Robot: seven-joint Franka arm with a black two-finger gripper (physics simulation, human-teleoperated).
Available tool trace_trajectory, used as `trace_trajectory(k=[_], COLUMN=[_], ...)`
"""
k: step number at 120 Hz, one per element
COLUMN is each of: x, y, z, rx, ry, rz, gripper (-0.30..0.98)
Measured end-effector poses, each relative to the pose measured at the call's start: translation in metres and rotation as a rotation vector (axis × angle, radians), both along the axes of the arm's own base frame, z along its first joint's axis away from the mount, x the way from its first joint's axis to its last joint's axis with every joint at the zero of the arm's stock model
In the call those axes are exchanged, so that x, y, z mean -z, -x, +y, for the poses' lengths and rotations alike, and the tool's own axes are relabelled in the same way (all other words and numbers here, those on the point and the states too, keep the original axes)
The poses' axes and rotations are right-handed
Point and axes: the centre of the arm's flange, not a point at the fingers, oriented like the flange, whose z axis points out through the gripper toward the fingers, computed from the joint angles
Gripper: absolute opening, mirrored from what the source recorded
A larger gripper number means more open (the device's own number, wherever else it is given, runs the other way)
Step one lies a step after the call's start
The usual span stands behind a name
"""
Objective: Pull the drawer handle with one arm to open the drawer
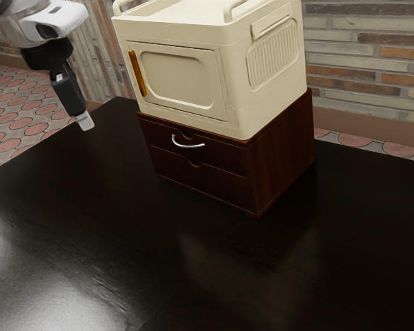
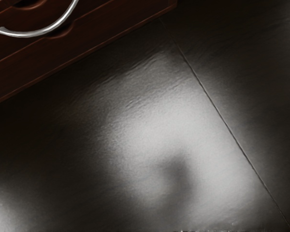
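Observation:
Upper left in the exterior view, my gripper [image 1: 85, 121] hangs above the black table, apart from the dark red wooden cabinet and to the exterior view's left of it. A curved silver handle [image 1: 188, 143] is fixed on the cabinet's upper drawer [image 1: 222, 156]. Both drawer fronts look flush with the cabinet. From my hand, the handle [image 2: 36, 34] appears along with part of the lower drawer front [image 2: 43, 67]; the hand is not touching it.
A cream-colored box [image 1: 172, 79] with an orange door grip stands on top of the cabinet [image 1: 286, 148]. The glossy black table [image 1: 124, 241] extends in front of the drawers. A brick wall [image 1: 366, 62] rises behind.

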Motion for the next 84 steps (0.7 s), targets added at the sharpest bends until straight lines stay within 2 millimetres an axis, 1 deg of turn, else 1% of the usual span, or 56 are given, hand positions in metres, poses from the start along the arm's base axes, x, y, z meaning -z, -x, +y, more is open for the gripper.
trace_trajectory(k=[21,33,39,43,47,51,55,57,59,62,72,77,84], x=[0.006,0.007,0.015,0.027,0.039,0.05,0.056,0.058,0.06,0.063,0.08,0.078,0.072], y=[-0.004,-0.004,0.0,0.002,0.0,-0.005,-0.01,-0.012,-0.014,-0.017,-0.033,-0.036,-0.035], z=[0.001,0.0,-0.002,-0.005,-0.017,-0.043,-0.069,-0.078,-0.082,-0.082,-0.069,-0.067,-0.067], rx=[0.029,0.118,0.195,0.255,0.335,0.439,0.541,0.582,0.614,0.648,0.728,0.77,0.829], ry=[-0.006,-0.016,-0.019,-0.044,-0.09,-0.133,-0.168,-0.182,-0.193,-0.209,-0.238,-0.252,-0.272], rz=[0.013,0.016,0.019,0.025,0.034,0.043,0.039,0.034,0.031,0.028,0.038,0.027,0.005], gripper=[0.68,0.68,0.68,0.68,0.69,0.69,0.69,0.69,0.69,0.69,0.69,0.69,0.69])
